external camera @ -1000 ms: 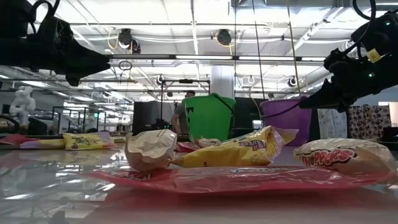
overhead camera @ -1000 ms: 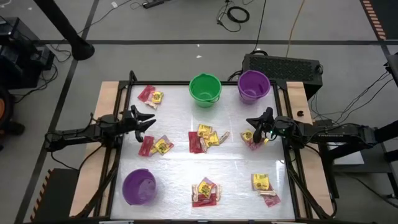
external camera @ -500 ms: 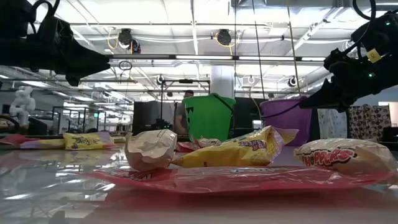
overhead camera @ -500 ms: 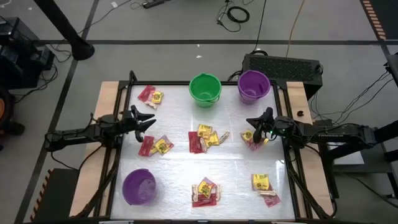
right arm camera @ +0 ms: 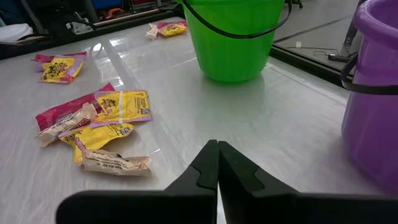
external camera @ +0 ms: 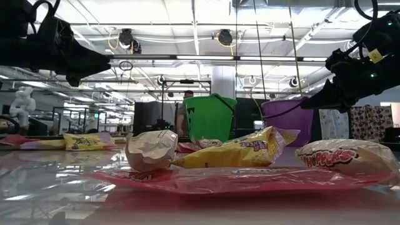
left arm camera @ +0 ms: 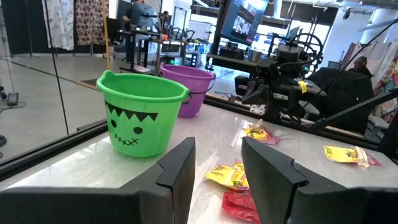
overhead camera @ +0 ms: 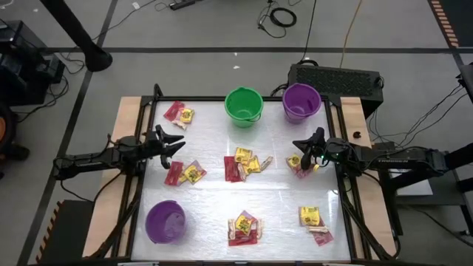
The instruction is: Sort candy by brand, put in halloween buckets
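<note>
Three buckets stand on the table: a green one [overhead camera: 244, 106] and a purple one [overhead camera: 301, 101] at the far edge, and another purple one [overhead camera: 164, 222] at the near left. Candy lies in several small heaps of yellow, red and tan packets, at the middle [overhead camera: 244, 164], beside my left gripper [overhead camera: 185, 173] and under my right gripper [overhead camera: 299, 164]. My left gripper [overhead camera: 177, 145] hovers open and empty at the left, its fingers apart in the left wrist view [left arm camera: 217, 162]. My right gripper [overhead camera: 297, 145] hovers shut and empty at the right, above the table [right arm camera: 217, 149].
More candy heaps lie at the far left [overhead camera: 179, 114], near middle [overhead camera: 244, 227] and near right [overhead camera: 314, 222]. A black frame [overhead camera: 340, 185] runs along the table's sides. Bare tabletop lies between the heaps. The low view shows candy close up [external camera: 237, 153].
</note>
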Controlling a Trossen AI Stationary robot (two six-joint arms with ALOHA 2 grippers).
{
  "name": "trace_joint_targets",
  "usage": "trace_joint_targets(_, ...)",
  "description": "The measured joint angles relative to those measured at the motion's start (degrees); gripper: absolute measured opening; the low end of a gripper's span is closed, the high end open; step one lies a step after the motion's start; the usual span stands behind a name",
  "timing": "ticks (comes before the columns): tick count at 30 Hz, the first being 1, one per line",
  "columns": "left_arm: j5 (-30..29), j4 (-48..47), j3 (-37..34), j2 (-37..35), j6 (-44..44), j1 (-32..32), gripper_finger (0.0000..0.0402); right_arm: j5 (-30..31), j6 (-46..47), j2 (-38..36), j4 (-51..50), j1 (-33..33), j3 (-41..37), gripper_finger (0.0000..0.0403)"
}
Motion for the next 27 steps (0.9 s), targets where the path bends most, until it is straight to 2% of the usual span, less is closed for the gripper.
trace_joint_targets(10, 0.0, 0.0, 0.0, 0.0, 0.0, 0.0, 0.0139, 0.0, 0.0, 0.0, 0.3, 0.0, 0.0, 0.0000)
trace_joint_targets(14, 0.0, 0.0, 0.0, 0.0, 0.0, 0.0, 0.0139, 0.0, 1.1, 0.0, 6.0, 0.0, -0.1, 0.0000)
trace_joint_targets(18, 0.0, 0.0, 0.0, 0.0, 0.0, 0.0, 0.0139, 0.6, 5.6, 0.1, 13.5, 0.0, -0.1, 0.0000)
trace_joint_targets(21, 0.0, 0.0, 0.0, 0.0, 0.0, 0.0, 0.0139, 0.3, 13.5, 0.7, 19.4, 0.0, -0.1, 0.0000)
trace_joint_targets(24, 0.0, 0.0, 0.0, 0.0, -0.1, 0.0, 0.0139, -4.4, 18.1, 1.2, 24.6, 0.0, -0.1, 0.0000)
trace_joint_targets(27, 0.8, 0.0, 0.0, 0.0, -8.4, -0.1, 0.0139, -7.4, 25.6, 1.9, 27.1, 0.0, 0.2, 0.0000)
